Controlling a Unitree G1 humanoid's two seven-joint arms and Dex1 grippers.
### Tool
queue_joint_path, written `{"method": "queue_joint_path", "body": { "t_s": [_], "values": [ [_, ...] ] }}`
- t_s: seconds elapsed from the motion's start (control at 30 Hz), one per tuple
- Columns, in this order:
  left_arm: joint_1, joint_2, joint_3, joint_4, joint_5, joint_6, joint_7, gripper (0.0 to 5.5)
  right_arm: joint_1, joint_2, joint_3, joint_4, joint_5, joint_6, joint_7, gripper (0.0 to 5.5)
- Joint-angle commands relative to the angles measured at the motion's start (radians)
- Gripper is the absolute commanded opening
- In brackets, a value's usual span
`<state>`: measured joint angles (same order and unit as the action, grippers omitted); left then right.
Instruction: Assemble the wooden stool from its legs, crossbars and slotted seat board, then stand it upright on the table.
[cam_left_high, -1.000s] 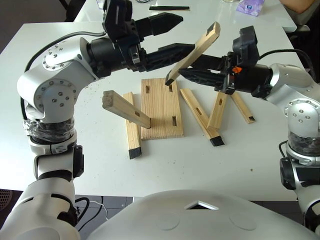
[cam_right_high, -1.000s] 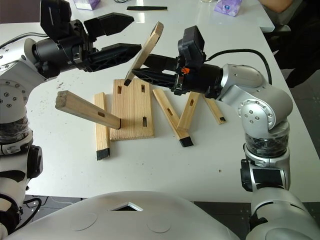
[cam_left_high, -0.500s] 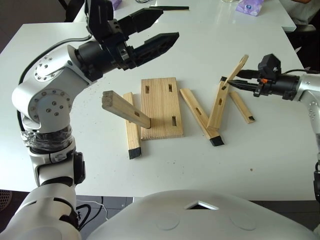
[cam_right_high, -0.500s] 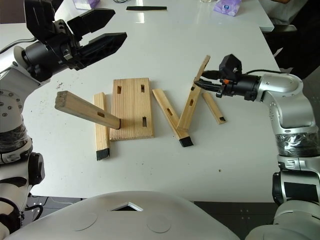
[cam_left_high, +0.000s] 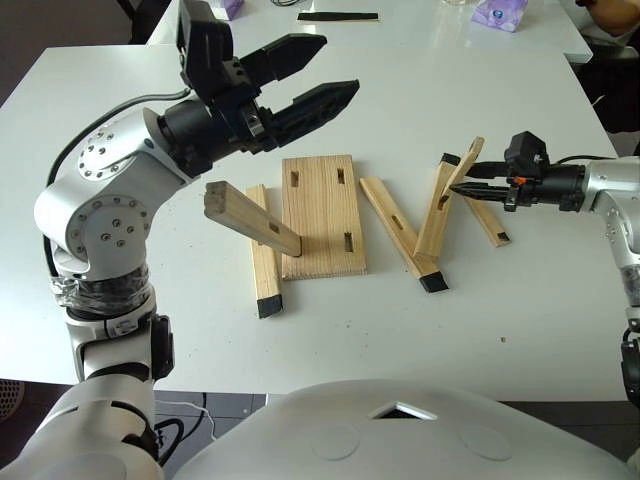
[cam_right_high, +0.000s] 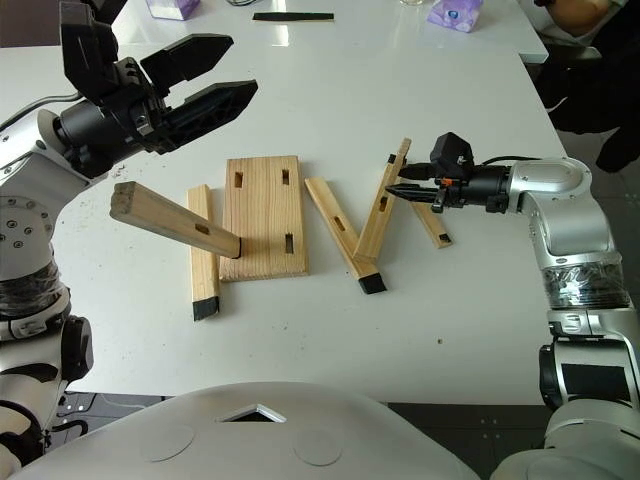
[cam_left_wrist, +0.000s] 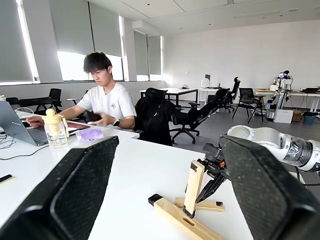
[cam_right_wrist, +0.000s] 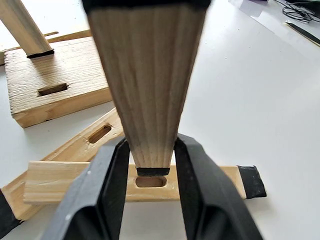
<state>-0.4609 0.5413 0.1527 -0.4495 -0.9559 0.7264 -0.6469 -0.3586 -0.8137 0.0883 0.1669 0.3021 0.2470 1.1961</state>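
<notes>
Seat board (cam_left_high: 320, 215) lies flat on the counter (cam_left_high: 400, 110) in the head views, a planted leg (cam_left_high: 250, 215) slanting from one slot. The left hand (cam_left_high: 335, 65) hangs above the counter past the board's far edge, spread wide open.

Left wrist view catches the right hand (cam_left_wrist: 206, 180) far off (pinching a tilted held crossbar (cam_left_wrist: 194, 182)).

Right wrist view alone shows its fingers (cam_right_wrist: 105, 200) clamping that crossbar's end just above a slotted leg (cam_right_wrist: 75, 182).
</notes>
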Motion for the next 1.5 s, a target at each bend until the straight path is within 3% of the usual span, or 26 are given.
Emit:
{"method": "queue_joint_path", "body": {
  "t_s": [0.03, 0.83, 1.23, 1.5],
  "values": [
    [-0.004, 0.003, 0.005, -0.003, -0.003, -0.002, 0.002, 3.77, 0.010, 0.021, 0.013, 0.027, -0.037, -0.038, -0.005, 1.30],
    [-0.026, 0.014, -0.002, 0.020, -0.006, 0.013, -0.004, 3.77, 0.051, 0.096, 0.002, 0.200, -0.056, -0.080, 0.000, 1.30],
    [-0.028, 0.018, -0.006, 0.027, -0.002, 0.015, -0.013, 3.77, 0.057, 0.117, -0.032, 0.428, -0.063, -0.137, -0.012, 1.30],
    [-0.040, 0.020, -0.008, 0.035, -0.001, 0.019, -0.014, 3.77, 0.078, 0.128, 0.000, 0.297, -0.038, -0.102, 0.003, 1.30]
  ]
}}
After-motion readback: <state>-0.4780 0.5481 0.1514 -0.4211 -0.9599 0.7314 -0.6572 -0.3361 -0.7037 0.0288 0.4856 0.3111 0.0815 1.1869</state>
